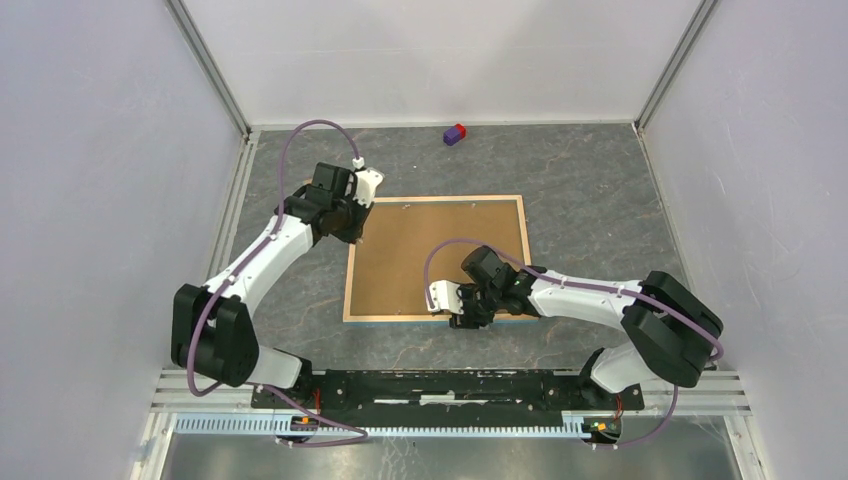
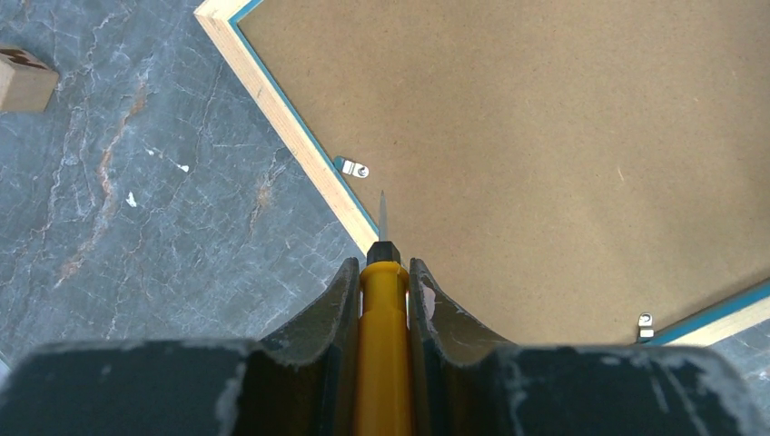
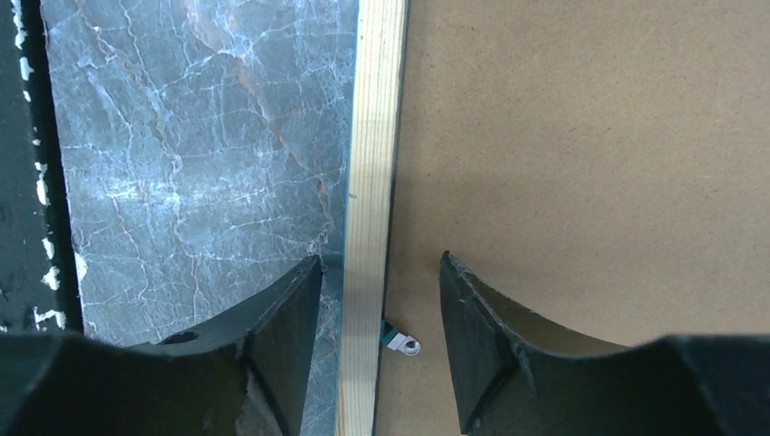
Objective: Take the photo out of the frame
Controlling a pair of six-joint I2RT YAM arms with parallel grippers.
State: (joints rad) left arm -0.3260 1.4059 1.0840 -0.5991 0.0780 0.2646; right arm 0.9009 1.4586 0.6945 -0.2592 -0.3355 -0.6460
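Observation:
The frame (image 1: pixel 440 250) lies face down, its brown fibreboard back up, with a light wood rim. The photo is hidden under the backing. My left gripper (image 1: pixel 355 235) is shut on a yellow screwdriver (image 2: pixel 383 318). The screwdriver's metal tip (image 2: pixel 382 213) sits at the frame's left rim (image 2: pixel 300 145), just short of a small metal tab (image 2: pixel 352 167). My right gripper (image 1: pixel 462 318) is open. Its jaws straddle the frame's near rim (image 3: pixel 370 182), one over the table and one over the backing. A metal tab (image 3: pixel 404 343) lies between them.
A small purple and red block (image 1: pixel 455 133) lies at the far edge of the grey marbled table. A small wooden block (image 2: pixel 23 80) lies on the table left of the frame. Another tab (image 2: pixel 645 325) sits on the frame's adjoining rim. Walls enclose three sides.

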